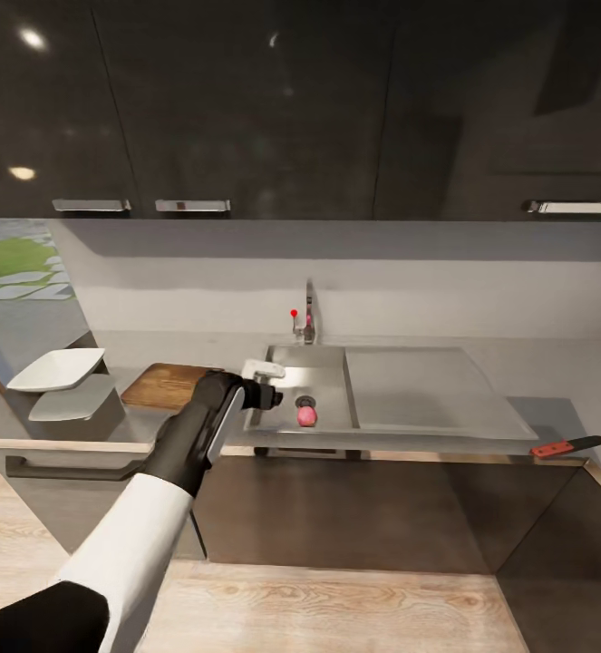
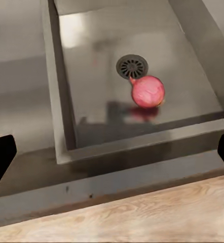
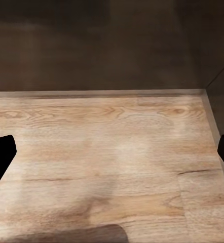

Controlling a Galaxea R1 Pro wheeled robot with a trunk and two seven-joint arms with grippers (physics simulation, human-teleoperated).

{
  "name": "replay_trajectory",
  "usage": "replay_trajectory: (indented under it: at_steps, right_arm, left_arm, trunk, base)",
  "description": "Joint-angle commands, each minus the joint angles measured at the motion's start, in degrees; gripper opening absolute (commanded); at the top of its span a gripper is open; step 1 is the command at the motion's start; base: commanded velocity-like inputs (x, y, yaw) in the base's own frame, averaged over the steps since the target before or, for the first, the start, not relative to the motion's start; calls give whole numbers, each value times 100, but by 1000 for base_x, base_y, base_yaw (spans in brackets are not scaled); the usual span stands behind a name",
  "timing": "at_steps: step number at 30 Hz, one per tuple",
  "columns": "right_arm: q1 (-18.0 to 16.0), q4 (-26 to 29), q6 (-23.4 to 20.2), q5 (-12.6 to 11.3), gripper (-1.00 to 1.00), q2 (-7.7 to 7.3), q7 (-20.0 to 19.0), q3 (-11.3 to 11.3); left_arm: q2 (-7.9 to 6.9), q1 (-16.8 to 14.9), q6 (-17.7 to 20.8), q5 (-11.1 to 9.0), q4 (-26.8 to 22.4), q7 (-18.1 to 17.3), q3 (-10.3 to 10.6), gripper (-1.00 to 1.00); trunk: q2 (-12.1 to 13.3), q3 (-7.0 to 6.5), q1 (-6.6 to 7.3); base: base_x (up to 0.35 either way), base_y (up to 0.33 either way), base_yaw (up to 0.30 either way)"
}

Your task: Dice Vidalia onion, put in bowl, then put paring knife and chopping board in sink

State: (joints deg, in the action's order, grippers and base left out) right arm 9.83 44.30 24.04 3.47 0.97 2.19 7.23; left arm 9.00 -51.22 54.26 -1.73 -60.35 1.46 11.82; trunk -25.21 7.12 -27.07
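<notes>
the left jaws (image 2: 112, 152) stand wide apart with nothing between them, the dark fingertips (image 2: 0, 157) showing at either edge of the left wrist view, poised above the near front rim of the sink (image 2: 66, 96). from the head view the left gripper (image 1: 262, 374) hangs over the near left corner of the basin, the black-and-white left arm (image 1: 146, 508) reaching up to it from the lower left. down in the basin the vidalia onion (image 2: 148, 91) lies on the steel floor, pinkish-red and roundish, just beside the round drain (image 2: 132, 66) and touching or almost touching its edge; in the head view the onion (image 1: 306, 416) sits near the front wall of the basin. the flat drainboard (image 1: 427, 390) stretches off to the right of the basin, and the angular tap (image 1: 307, 317) with its red dot stands at the back. left of the sink, the chopping board (image 1: 164, 384) lies flat on the bench (image 1: 554, 363), partly hidden behind the arm. further left the white bowl (image 1: 57, 368) sits near the bench's end. well off to the right, at the front edge of the bench, the paring knife (image 1: 568, 445) lies flat, red handle toward the sink and dark blade pointing away. the right jaws (image 3: 112, 157) also stand wide open and empty, the fingertips (image 3: 0, 157) at the edges of the right wrist view, aimed down at the pale wood floor (image 3: 112, 152) before the dark cabinets (image 3: 112, 45).
</notes>
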Motion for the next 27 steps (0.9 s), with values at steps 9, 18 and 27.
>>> replay_trajectory:
  at_steps: [9,18,27]
  right_arm:
    - [1,9,-35,78,100,34,17,-18]
    - [1,-1276,-11,101,100,-7,-6,20]
    - [1,-1506,-19,93,100,-9,-1,24]
  left_arm:
    - [8,-431,-32,-19,1195,12,1,100]
    - [-42,-441,-36,-12,1199,11,-16,100]
    - [-48,-441,-29,-11,1053,12,-51,100]
  trunk:
    - [-12,11,-3]
    - [-12,11,-3]
    - [-12,11,-3]
  base:
    - [0,0,-43]
    - [0,0,-250]
    - [0,0,-237]
